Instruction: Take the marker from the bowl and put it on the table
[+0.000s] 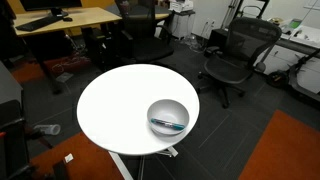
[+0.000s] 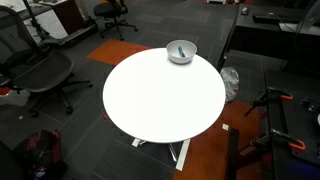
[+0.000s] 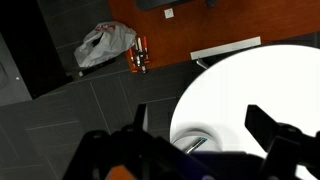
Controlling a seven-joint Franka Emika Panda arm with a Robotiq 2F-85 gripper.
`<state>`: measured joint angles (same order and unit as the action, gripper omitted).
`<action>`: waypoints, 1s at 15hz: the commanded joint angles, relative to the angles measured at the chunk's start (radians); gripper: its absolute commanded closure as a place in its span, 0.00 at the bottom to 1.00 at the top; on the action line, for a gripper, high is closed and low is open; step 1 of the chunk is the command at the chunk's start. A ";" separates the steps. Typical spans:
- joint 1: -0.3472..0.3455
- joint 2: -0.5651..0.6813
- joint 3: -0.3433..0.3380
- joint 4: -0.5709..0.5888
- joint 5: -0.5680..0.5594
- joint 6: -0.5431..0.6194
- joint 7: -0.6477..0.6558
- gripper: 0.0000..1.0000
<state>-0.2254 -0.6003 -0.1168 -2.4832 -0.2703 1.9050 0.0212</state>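
The grey bowl (image 1: 168, 116) sits near the edge of the round white table (image 1: 115, 100). The dark, teal-tipped marker (image 1: 167, 125) lies inside it. Both also show in an exterior view, the bowl (image 2: 181, 51) at the far edge of the table (image 2: 160, 100), with the marker (image 2: 180, 54) a small streak inside. In the wrist view my gripper (image 3: 200, 125) is open and empty. Its two dark fingers hang above the table (image 3: 265, 80), one on each side of the bowl (image 3: 192, 132). The marker (image 3: 193, 146) shows partly, low between the fingers. The arm does not show in either exterior view.
Black office chairs (image 1: 232, 55) and wooden desks (image 1: 70, 20) stand around the table. Another chair (image 2: 35, 75) is close to the table. A white plastic bag (image 3: 105, 42) lies on the dark floor beside an orange carpet (image 3: 200, 25).
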 commanded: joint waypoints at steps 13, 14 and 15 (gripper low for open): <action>0.014 0.052 -0.013 0.039 0.017 0.056 0.018 0.00; 0.011 0.067 -0.013 0.049 0.021 0.073 0.028 0.00; 0.011 0.085 -0.017 0.059 0.031 0.095 0.034 0.00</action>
<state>-0.2233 -0.5734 -0.1202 -2.4700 -0.2634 1.9567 0.0284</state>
